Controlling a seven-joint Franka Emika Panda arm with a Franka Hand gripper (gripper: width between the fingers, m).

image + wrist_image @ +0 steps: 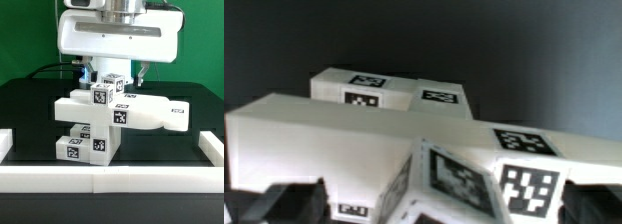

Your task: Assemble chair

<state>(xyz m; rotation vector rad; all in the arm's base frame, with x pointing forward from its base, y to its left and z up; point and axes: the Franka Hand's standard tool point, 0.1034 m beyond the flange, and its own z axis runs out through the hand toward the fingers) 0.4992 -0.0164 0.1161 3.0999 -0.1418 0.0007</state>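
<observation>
One blocky, glossy white tagged chair (110,118) on black table (30,110), pincer (113,72) apart.

Robotics lab bench, black table (30,110), green backdrop (25,40), white border rail (110,178), tag-stickered parts (110,115)

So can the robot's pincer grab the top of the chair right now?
Probably yes. The pincer hangs open right above the chair, and nothing sits between them, so it looks free to come straight down.

We see the chair (108,120) filling mid-table, the border rail (110,180) blocking the near edge; dark table (30,110) lies bare on both sides.
</observation>
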